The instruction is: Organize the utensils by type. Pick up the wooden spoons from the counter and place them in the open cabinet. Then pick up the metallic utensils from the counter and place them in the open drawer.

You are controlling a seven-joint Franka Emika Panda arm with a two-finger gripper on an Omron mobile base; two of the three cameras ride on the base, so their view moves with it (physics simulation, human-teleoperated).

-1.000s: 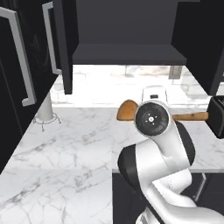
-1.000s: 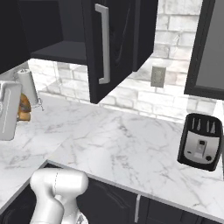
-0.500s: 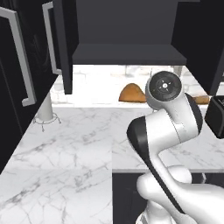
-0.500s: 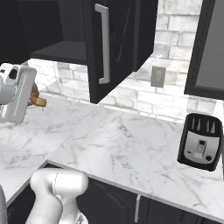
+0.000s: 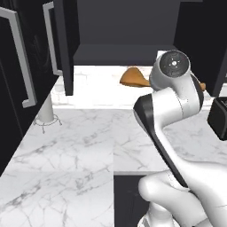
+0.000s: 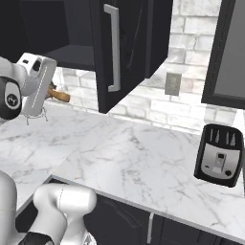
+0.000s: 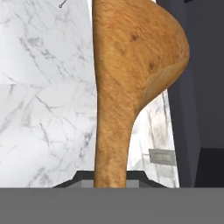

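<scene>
Rising since 1 second ago, the arm is carrying the large wooden spoon (image 5: 134,77) from just above the counter (image 5: 80,146) up toward the open cabinet (image 5: 124,54). The gripper (image 7: 111,183) is clenching the spoon's handle, its broad bowl hanging just below the cabinet shelf.

Our arm (image 5: 177,111) rises from lower right to upper centre; our pincer (image 7: 111,181) is clamped on the wooden spoon (image 7: 131,74).

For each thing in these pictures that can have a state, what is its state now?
wooden spoon: held off the counter, bowl away from the gripper
gripper: shut on the spoon's handle
cabinet: open, shelf bare where visible
cabinet door: swung open
toaster: slots empty
</scene>
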